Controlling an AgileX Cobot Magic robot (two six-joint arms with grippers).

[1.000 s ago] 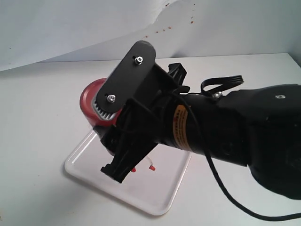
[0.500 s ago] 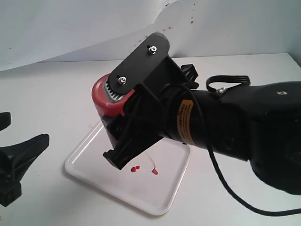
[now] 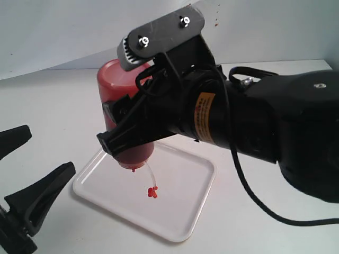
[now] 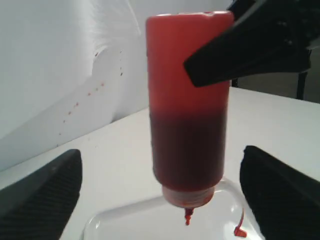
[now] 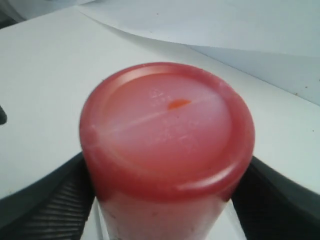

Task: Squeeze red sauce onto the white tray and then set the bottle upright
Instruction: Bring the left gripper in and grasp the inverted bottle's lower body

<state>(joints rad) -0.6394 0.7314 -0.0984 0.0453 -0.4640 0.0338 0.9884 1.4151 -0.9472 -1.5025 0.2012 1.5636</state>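
Note:
The bottle (image 3: 124,111) hangs upside down, nozzle pointing at the white tray (image 3: 183,222), with my right gripper (image 3: 130,129) shut on its body. The right wrist view looks down on its round red base (image 5: 167,130), a finger pressed on either side. A small blob of red sauce (image 3: 152,193) lies on the tray under the dangling tether; a red drip (image 4: 188,216) hangs from the nozzle. My left gripper (image 3: 48,150) stands open at the lower left, apart from the bottle (image 4: 187,115), its fingers (image 4: 40,195) spread wide either side of it.
The tray lies on a white table (image 3: 47,100). Behind it stands a white paper backdrop with tiny red specks (image 4: 80,100). A black cable (image 3: 254,206) loops below the right arm.
The right gripper has swung the bottle from a slant to nozzle straight down and lifted it. Red drops have stayed on the tray. The left gripper has come into view from the lower left.

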